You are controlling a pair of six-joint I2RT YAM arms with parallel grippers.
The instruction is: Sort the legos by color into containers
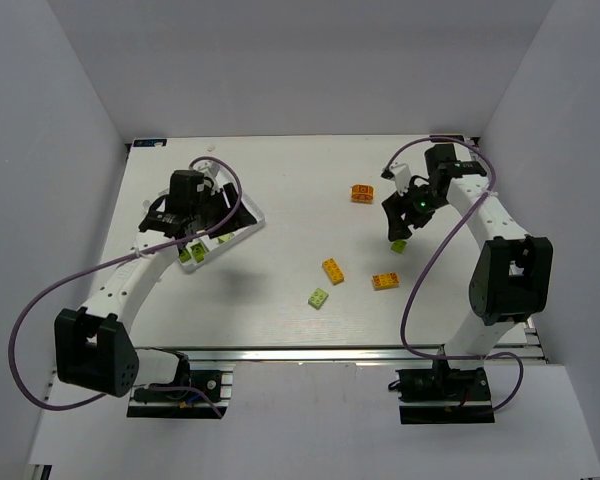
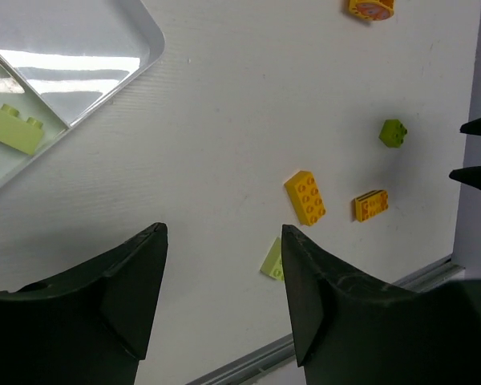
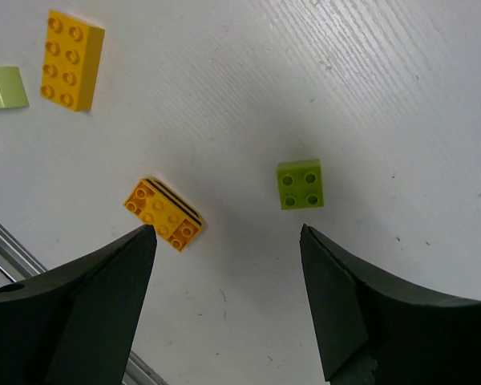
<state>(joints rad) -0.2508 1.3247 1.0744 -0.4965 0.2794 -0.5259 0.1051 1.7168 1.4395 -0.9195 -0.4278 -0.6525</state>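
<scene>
The white tray [image 1: 250,224] lies at the left, and a lime brick [image 1: 187,257] rests in one compartment. My left gripper [image 1: 198,238] hovers over the tray, open and empty; its wrist view shows the tray corner [image 2: 104,88] with that lime brick [image 2: 14,129]. My right gripper [image 1: 400,230] hovers open and empty just above a green brick [image 1: 399,247], which sits between and ahead of its fingers [image 3: 300,184]. Loose on the table are three orange bricks [image 1: 362,193] [image 1: 333,271] [image 1: 385,281] and a lime brick [image 1: 319,298].
The right wrist view shows the striped orange brick [image 3: 163,214], the long orange brick [image 3: 66,61] and the lime brick [image 3: 4,87]. A metal rail [image 1: 310,352] runs along the table's near edge. White walls enclose the table.
</scene>
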